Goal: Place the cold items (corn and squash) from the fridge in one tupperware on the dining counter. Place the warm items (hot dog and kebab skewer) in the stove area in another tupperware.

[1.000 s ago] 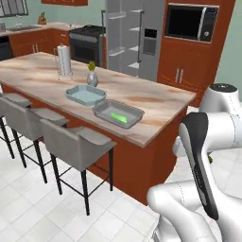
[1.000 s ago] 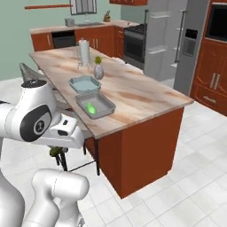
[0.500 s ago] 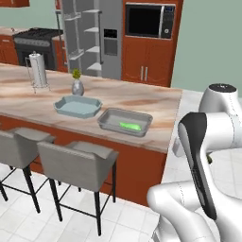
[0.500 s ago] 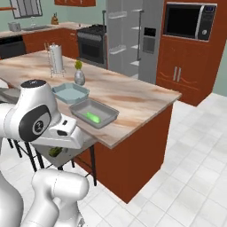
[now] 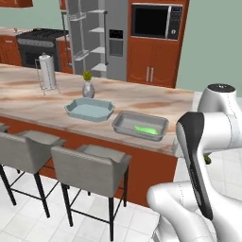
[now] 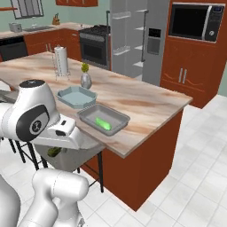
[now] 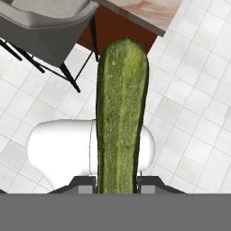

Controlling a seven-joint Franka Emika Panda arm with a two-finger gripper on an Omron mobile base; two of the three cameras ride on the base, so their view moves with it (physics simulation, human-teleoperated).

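My gripper (image 7: 116, 180) is shut on a long dark green, speckled vegetable (image 7: 122, 113) that points away from the hand over the tiled floor; it is the squash. A bit of it peeks out beside the arm (image 5: 207, 159) and under it (image 6: 54, 151). A bright green item (image 5: 145, 129) (image 6: 103, 123) lies in the grey rectangular tupperware (image 5: 124, 124) (image 6: 88, 116) on the dining counter (image 5: 28, 94). Beside it sits the pale blue octagonal tupperware (image 5: 71, 108) (image 6: 76, 96). The fridge (image 5: 104, 42) stands open behind, the stove area (image 5: 38, 45) to its left. Hot dog and kebab skewer are out of view.
A paper towel holder (image 5: 47, 72) and a small vase with a plant (image 5: 88, 87) stand on the counter. Grey stools (image 5: 90, 165) (image 7: 45, 22) line its near side. A microwave (image 5: 153, 21) is set in the cabinets right of the fridge. White tiled floor surrounds the counter's end.
The base has driven, so the whole picture has shifted: the counter's end and both trays now lie closer and more central. The gripper has kept its hold on the green vegetable.
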